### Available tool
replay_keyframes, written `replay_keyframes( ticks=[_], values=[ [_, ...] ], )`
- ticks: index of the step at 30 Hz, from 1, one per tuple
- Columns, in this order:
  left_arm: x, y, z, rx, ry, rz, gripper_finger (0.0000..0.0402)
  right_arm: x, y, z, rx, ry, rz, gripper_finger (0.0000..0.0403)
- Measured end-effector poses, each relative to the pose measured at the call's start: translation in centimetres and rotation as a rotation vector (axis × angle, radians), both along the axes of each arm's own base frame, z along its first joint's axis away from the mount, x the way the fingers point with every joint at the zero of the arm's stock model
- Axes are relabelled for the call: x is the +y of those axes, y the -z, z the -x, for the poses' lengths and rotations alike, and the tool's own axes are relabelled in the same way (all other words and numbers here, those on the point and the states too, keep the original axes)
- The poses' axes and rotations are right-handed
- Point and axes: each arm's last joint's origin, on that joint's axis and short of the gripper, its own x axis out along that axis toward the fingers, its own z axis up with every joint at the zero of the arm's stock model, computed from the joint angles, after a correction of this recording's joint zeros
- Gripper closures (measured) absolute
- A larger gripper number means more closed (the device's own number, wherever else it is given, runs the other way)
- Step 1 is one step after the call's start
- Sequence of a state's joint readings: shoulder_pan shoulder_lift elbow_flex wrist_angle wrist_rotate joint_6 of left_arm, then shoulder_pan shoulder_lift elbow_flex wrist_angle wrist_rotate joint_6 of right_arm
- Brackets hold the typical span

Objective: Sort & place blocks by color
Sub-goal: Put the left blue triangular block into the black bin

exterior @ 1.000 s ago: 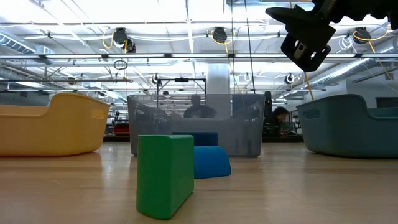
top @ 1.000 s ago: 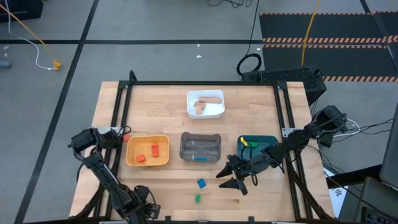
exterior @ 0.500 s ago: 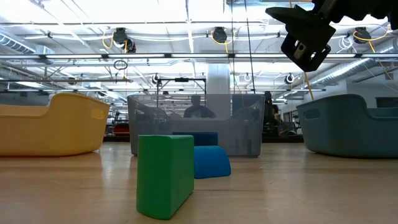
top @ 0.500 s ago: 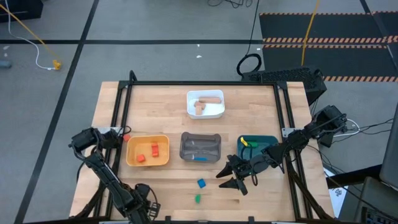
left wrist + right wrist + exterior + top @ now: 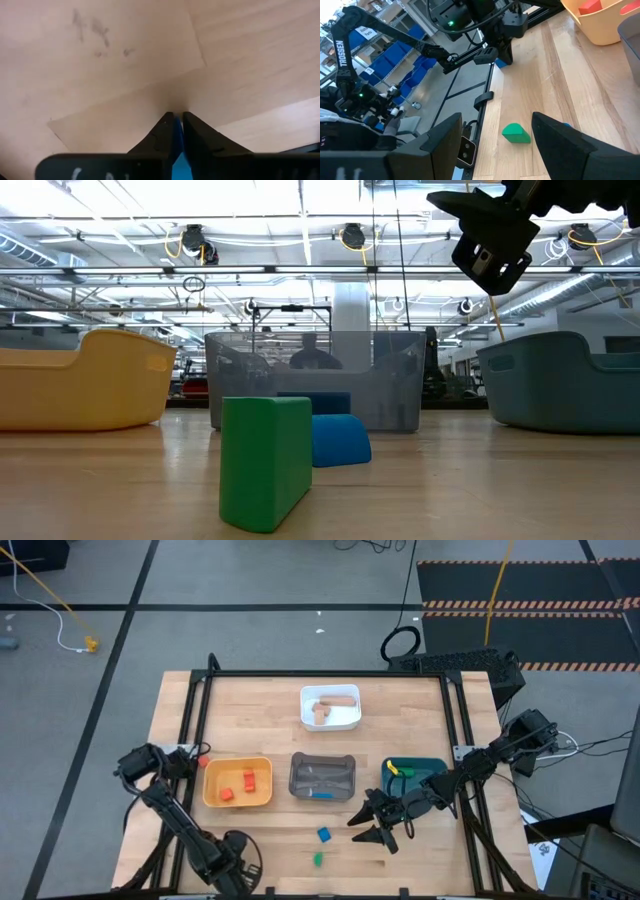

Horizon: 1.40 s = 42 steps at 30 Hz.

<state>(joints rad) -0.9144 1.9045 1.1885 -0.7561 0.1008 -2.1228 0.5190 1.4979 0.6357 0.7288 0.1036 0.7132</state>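
High view: yellow tray [image 5: 209, 797] holds red blocks [image 5: 238, 786]; left claw [image 5: 177, 125] closed on something blue, right claw [image 5: 378, 824] wide.

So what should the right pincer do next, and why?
Probably ease the right pincer down toward the green block. The pincer hangs open above the table, and the block lies loose right ahead, framed between its fingers.

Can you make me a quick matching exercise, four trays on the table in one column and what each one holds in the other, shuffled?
Trays:
1. white tray
2. yellow tray
3. grey tray
4. teal tray

Contents:
A. a blue block
B. tan wooden blocks
C. a yellow-green block
D. two red-orange blocks

Pairs: 1-B, 2-D, 3-A, 4-C
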Motion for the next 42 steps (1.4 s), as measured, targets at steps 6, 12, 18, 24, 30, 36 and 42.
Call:
replay_keyframes(
  ticks=[6,12,18,24,30,36,42],
  values=[
    [1.5,0.1,-0.7,0.0,0.049,-0.089,0.0375,0.0,0.0,0.0,0.0,0.0,0.0,0.0172],
    [3.6,0.1,-2.2,0.005,0.149,-0.159,0.0376,0.0,0.0,0.0,0.0,0.0,0.0,0.0172],
    [5.6,0.1,-3.8,-0.028,0.358,-0.215,0.0376,0.0,0.0,0.0,0.001,0.0,0.0,0.0172],
    [6.3,0.0,-4.6,-0.095,0.542,-0.291,0.0386,0.0,0.0,0.0,0.0,0.0,0.0,0.0172],
    [6.6,-2.0,-4.6,-0.206,0.526,-0.334,0.0394,0.0,0.1,0.0,0.005,0.0,0.003,0.0172],
    [6.6,-4.6,-4.8,-0.357,0.457,-0.299,0.034,0.0,0.0,0.0,0.0,0.001,0.0,0.0172],
    [6.6,-5.6,-4.9,-0.417,0.443,-0.277,0.0257,0.0,0.0,0.0,0.001,0.0,0.0,0.0172]
  ],
)
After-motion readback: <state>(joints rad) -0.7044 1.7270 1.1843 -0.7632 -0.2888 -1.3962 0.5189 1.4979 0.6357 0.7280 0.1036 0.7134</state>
